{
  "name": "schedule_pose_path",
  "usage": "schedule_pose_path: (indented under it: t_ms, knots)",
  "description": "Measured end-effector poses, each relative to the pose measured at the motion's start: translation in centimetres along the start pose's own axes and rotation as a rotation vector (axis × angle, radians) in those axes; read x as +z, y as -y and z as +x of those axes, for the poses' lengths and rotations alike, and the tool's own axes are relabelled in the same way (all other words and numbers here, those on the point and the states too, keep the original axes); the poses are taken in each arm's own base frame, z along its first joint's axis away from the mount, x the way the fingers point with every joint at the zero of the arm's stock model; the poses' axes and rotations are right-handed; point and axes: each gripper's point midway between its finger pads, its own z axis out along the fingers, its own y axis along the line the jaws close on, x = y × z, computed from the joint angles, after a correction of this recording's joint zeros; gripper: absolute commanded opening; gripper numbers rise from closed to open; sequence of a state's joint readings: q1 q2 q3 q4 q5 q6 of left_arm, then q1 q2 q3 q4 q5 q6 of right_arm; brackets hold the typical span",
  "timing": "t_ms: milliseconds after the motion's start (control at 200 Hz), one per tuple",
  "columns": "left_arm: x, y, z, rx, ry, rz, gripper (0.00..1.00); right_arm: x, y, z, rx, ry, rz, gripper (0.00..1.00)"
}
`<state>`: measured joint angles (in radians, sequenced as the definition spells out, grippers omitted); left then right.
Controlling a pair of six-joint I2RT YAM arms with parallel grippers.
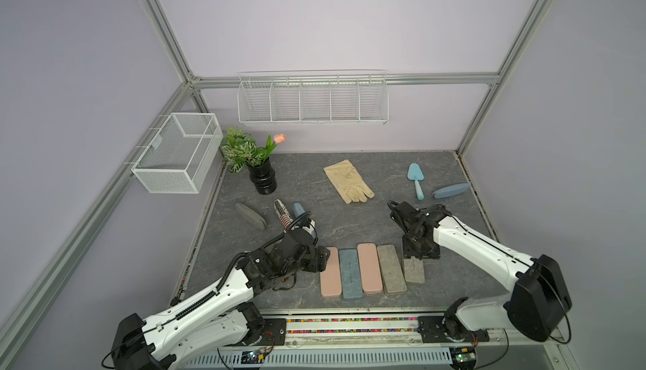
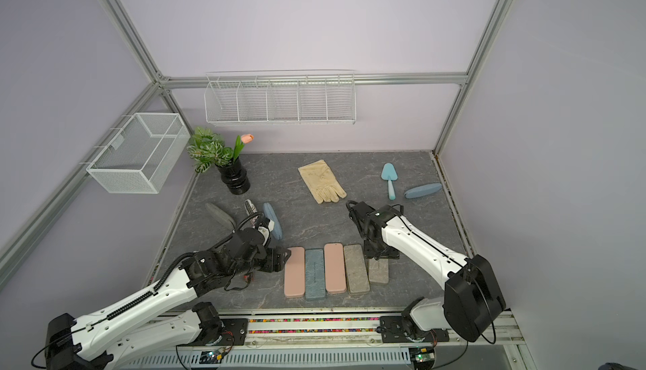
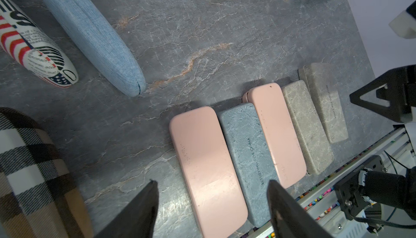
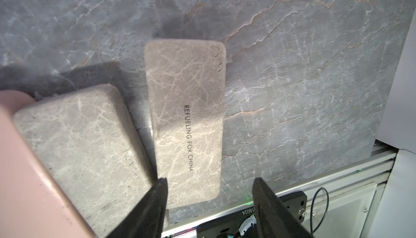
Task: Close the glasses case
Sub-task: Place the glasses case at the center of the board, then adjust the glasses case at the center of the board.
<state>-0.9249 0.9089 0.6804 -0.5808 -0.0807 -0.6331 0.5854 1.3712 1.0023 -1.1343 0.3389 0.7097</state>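
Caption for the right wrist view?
Right gripper, jaws apart, over the end of a lettered grey glasses case lying flat.

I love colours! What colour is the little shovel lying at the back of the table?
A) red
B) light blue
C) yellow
B: the shovel, lying near the glove, is light blue.

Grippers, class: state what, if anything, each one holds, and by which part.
Nothing is held. The left gripper and right gripper both stand open; the right hangs over the grey case.
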Motion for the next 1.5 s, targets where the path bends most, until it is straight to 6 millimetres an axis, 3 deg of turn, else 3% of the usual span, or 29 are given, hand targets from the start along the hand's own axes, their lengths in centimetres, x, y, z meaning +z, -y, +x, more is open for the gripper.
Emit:
schedule_pose_path:
  t_ms: [75,180,470,840,1025,1500]
  knots:
    - [0.0,0.0,0.0,0.000,0.000,-0.001,0.77,0.6,0.8,-0.3,0.046,0.000,-0.003,0.26]
    - [0.0,0.0,0.0,0.000,0.000,-0.001,0.77,2.0,2.2,-0.7,0.127,-0.017,-0.006,0.20]
    - [0.2,-0.2,0.1,0.001,-0.005,-0.011,0.77,5.1,3.6,-3.7,0.227,-0.060,-0.042,0.18]
    - [0.3,-0.6,0.0,0.001,0.002,-0.034,0.77,9.9,1.9,-7.8,0.171,-0.155,-0.093,0.17]
    - [0.5,-0.7,0.2,0.003,-0.007,-0.042,0.77,10.2,0.8,-8.6,0.142,-0.158,-0.138,0.17]
    - [0.5,-0.8,0.2,0.003,-0.008,-0.045,0.77,9.8,-0.8,-7.8,0.085,-0.133,-0.185,0.17]
